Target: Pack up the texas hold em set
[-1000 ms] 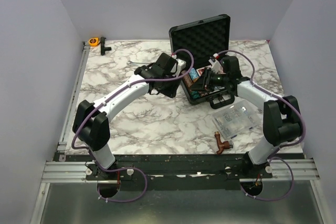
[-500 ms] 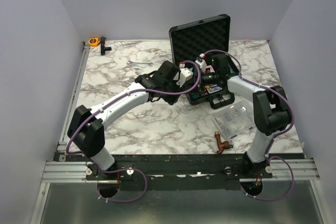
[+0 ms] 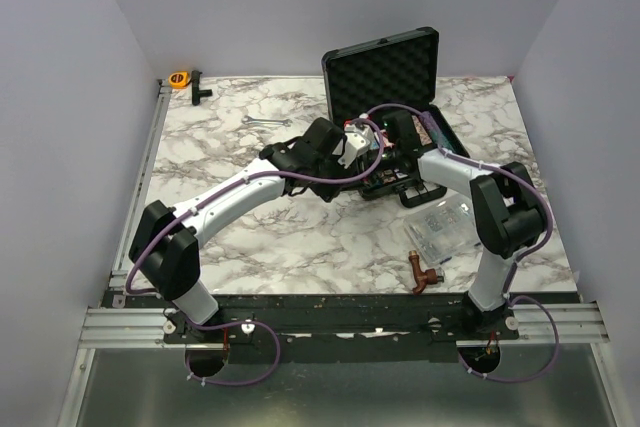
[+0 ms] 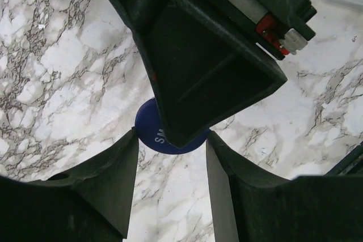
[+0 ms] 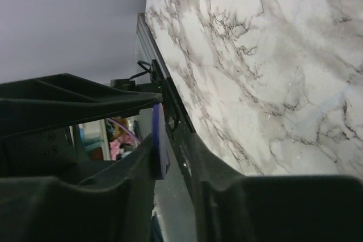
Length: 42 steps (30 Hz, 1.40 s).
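The black briefcase stands open at the back right, lid (image 3: 385,72) upright with bumpy foam, base (image 3: 405,185) holding chips and card decks. My two grippers meet above the table just left of the case. In the left wrist view my left gripper (image 4: 171,140) pinches a small blue round disc (image 4: 150,131) by its edges. A finger (image 4: 210,72) of the right gripper covers most of the disc. In the right wrist view the disc (image 5: 159,140) stands edge-on against one finger of my right gripper (image 5: 173,140), with a gap to the other finger. In the top view the left gripper (image 3: 360,144) touches the right gripper (image 3: 380,147).
A clear plastic compartment box (image 3: 440,227) lies in front of the case, with a brown pipe fitting (image 3: 422,272) near the front edge. An orange tape measure (image 3: 179,78) and a black part (image 3: 198,92) sit at the back left corner. A small metal tool (image 3: 262,123) lies at mid-back.
The left gripper barely moved. The right gripper swung left from over the case base and now straddles the disc in the left gripper.
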Each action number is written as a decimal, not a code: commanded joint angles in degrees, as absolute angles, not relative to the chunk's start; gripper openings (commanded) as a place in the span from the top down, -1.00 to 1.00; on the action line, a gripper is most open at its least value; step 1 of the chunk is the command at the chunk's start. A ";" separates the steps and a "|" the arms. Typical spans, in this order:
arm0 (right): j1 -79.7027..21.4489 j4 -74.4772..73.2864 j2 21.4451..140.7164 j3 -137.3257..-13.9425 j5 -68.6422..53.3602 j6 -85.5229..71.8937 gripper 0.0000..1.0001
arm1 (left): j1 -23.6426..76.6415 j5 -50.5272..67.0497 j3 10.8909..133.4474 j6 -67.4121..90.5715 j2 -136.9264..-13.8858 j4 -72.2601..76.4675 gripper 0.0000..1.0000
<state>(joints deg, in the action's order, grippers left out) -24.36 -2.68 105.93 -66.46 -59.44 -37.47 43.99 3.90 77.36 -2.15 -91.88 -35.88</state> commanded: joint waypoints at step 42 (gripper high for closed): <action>-11.95 -20.00 106.37 -73.91 -10.86 -27.03 0.98 | 35.16 -0.11 82.16 13.45 -84.98 -38.36 -0.69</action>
